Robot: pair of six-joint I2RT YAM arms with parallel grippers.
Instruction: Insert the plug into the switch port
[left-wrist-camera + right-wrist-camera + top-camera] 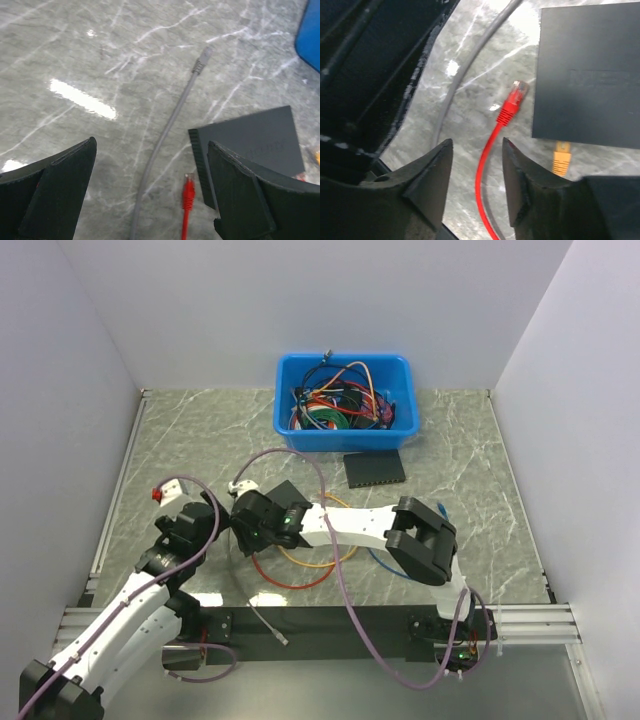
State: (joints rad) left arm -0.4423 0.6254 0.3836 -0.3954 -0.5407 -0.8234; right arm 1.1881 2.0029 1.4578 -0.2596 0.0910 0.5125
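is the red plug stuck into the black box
No, the red plug lies loose on the table, its tip bare and not in any socket.

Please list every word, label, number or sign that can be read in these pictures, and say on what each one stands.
No text can be read.
Flat black box: a faint embossed mark on its top face, too blurred to read.
Blue bin: no text shows on it.
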